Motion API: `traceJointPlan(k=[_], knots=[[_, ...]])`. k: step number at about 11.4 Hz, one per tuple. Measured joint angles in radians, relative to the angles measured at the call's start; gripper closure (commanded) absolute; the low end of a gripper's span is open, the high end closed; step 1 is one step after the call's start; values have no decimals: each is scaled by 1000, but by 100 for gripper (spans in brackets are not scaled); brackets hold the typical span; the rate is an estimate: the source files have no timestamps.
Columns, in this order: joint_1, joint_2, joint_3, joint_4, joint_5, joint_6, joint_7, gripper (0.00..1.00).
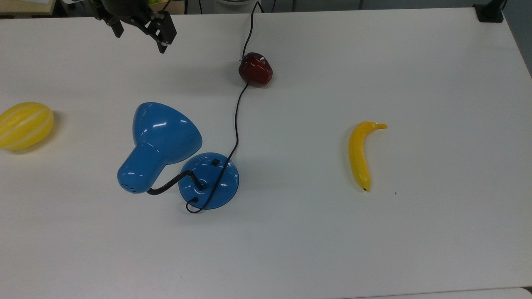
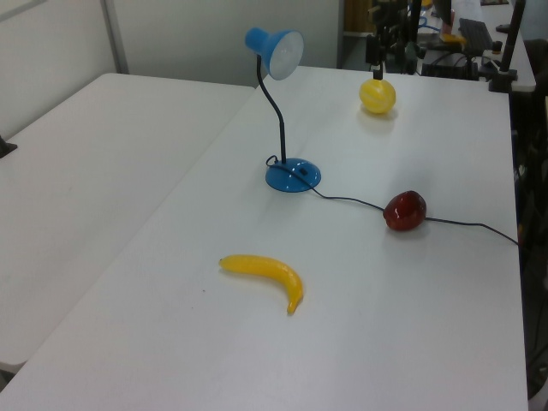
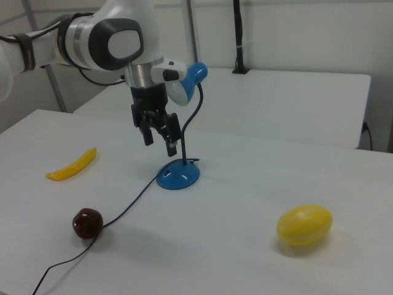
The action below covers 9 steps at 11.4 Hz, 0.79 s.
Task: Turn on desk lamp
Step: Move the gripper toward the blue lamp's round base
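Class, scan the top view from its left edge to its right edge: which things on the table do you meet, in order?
Yellow melon → desk lamp → red apple → banana.

One overhead, two opposite oblique views

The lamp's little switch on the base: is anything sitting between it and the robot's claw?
Nothing visible blocks it. The gripper hangs open, apart from the desk lamp. The switch is uncovered; the cord runs just beside it, and the apple sits farther off.
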<state>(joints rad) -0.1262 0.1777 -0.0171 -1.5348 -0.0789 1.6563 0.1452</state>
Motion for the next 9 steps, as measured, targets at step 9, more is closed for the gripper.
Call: traceJointPlan(k=[9], knots=[[0,-34,3,-53,134,161,71,0]])
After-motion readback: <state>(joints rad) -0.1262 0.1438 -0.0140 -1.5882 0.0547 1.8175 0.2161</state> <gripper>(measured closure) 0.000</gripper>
